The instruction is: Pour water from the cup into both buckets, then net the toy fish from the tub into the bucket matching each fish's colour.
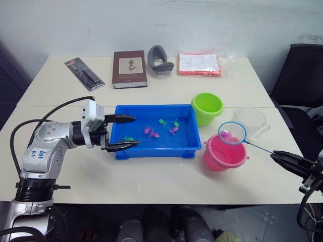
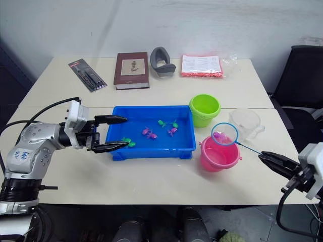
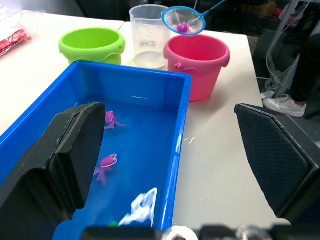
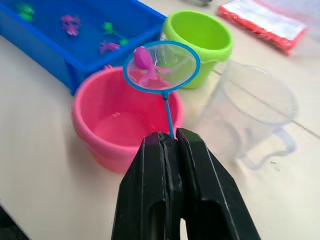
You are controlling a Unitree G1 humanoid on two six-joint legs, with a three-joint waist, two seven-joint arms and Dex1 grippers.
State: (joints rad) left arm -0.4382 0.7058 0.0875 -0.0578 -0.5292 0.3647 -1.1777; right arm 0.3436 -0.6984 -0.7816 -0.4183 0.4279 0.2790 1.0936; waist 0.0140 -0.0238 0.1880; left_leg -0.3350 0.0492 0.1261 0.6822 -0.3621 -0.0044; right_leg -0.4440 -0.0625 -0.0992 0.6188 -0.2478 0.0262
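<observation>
The blue tub (image 1: 151,149) sits mid-table and holds several pink and green toy fish (image 1: 150,132). My left gripper (image 1: 135,131) is open, its fingers above the tub's left end. To the right stand the lime green bucket (image 1: 207,108), the pink bucket (image 1: 217,160) with water in it, and the clear cup (image 1: 250,121). My right gripper (image 4: 170,139) is shut on the net's thin handle. The net (image 1: 232,133) hovers tilted over the pink bucket with one pink fish (image 4: 142,59) in its mesh.
Along the table's far edge lie a black packet (image 1: 84,73), a brown book (image 1: 129,69), a grey curved object (image 1: 159,60) and a red-and-white packet (image 1: 199,64). A black chair (image 1: 300,75) stands at the right.
</observation>
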